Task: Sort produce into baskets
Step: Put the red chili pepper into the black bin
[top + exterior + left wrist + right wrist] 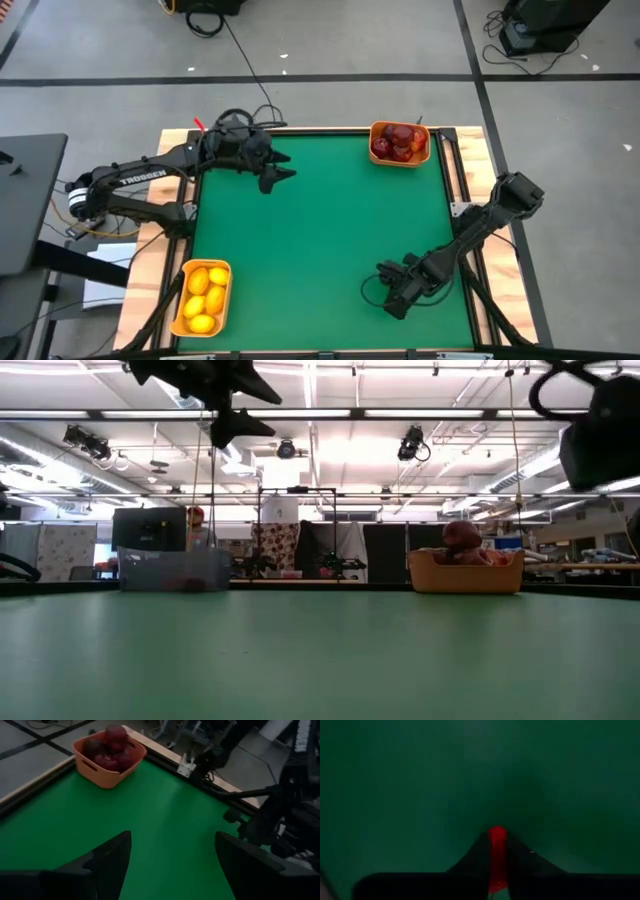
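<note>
Between the right claw (497,851) fingers a small red bit (497,840) shows, its lower part cut off by the picture's edge. The grey tray (174,570) is blurred; its red contents cannot be told apart.

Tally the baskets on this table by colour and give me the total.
Orange bins: 2, one holding yellow fruit, one holding red fruit
Grey translucent tray: 1
Total: 3
</note>
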You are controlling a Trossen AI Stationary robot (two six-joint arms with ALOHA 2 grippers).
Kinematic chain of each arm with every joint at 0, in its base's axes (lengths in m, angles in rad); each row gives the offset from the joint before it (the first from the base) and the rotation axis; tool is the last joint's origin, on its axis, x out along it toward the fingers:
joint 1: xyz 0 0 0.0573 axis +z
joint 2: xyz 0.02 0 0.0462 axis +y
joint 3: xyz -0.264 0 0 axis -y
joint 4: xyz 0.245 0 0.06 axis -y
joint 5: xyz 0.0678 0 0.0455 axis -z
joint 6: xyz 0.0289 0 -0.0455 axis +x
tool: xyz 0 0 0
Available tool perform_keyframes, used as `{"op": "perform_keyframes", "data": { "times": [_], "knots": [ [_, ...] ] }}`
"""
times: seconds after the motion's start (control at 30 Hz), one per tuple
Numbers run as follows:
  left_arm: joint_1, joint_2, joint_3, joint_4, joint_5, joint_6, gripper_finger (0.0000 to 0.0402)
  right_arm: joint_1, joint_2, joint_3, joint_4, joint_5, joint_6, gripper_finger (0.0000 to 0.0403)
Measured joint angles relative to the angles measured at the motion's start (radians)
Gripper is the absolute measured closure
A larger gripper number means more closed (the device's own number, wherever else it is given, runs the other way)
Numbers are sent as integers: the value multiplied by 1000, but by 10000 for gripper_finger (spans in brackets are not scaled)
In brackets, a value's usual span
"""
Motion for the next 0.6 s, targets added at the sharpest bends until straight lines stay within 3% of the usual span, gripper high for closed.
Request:
{"op": "perform_keyframes", "data": {
  "times": [0.2, 0.33, 0.47, 0.6],
  "knots": [
    [-59, 21, 0, 67, 90, -51, 108, -116, -152, 61, 9, 258, -108, 377],
    [-85, 20, 1, 337, 208, -190, 108, -248, -242, 105, 91, 423, -361, 373],
    [-86, 26, 1, 544, 216, -321, 108, -413, -274, 151, 268, 446, -677, 373],
    [-86, 56, 1, 552, 221, -388, 108, -523, -261, 244, 384, 412, -902, 372]
  ]
}}
